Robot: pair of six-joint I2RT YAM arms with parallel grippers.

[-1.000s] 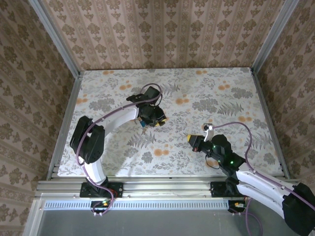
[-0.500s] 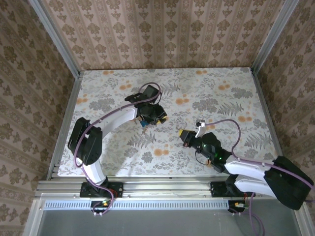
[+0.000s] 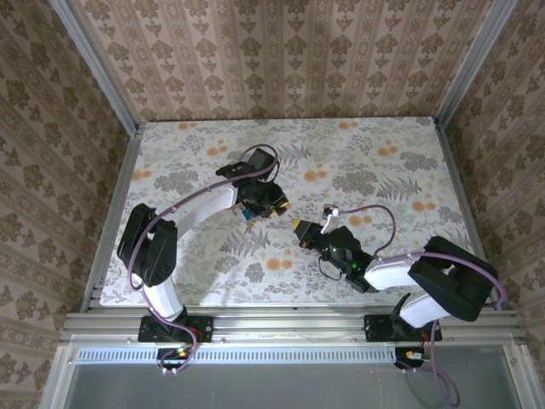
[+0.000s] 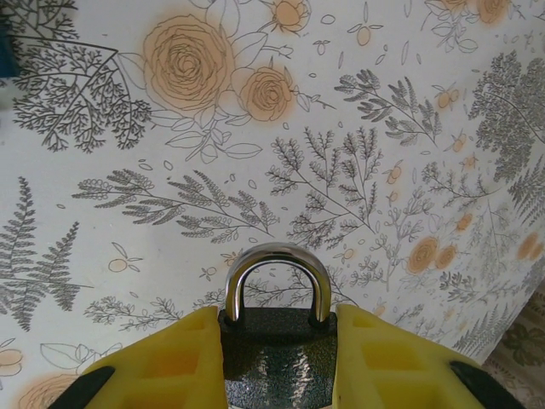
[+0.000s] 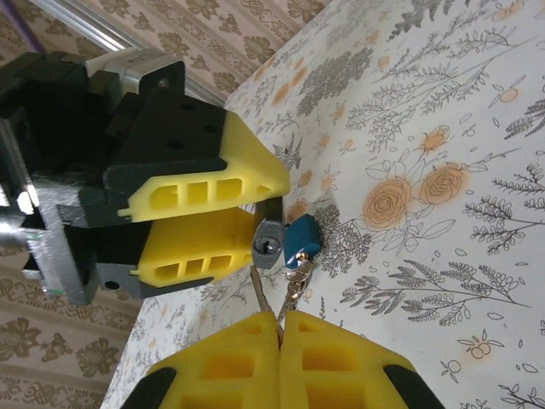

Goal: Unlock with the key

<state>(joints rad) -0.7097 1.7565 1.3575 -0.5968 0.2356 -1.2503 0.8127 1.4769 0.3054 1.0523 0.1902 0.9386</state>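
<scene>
A dark grey padlock (image 4: 277, 354) with a closed chrome shackle (image 4: 277, 254) is clamped between the yellow fingers of my left gripper (image 4: 277, 319), above the floral table. In the right wrist view the padlock's keyhole end (image 5: 269, 245) sticks out of the left gripper (image 5: 272, 213) and faces me. My right gripper (image 5: 281, 317) is shut on the silver key (image 5: 262, 291). The key's blade points up at the padlock, its tip at the lower edge of the keyhole face. In the top view the right gripper (image 3: 298, 227) sits just right of the left gripper (image 3: 271, 204).
A small blue piece (image 5: 302, 241) shows just beside the padlock, with a key ring and a second key (image 5: 295, 281) in front of it. The floral tabletop (image 3: 383, 170) lies open to the right and back. Metal rails (image 3: 115, 204) and papered walls edge it.
My right gripper has travelled left and up across the table with the key, closing on the padlock. The left gripper has hardly moved and keeps its hold.
</scene>
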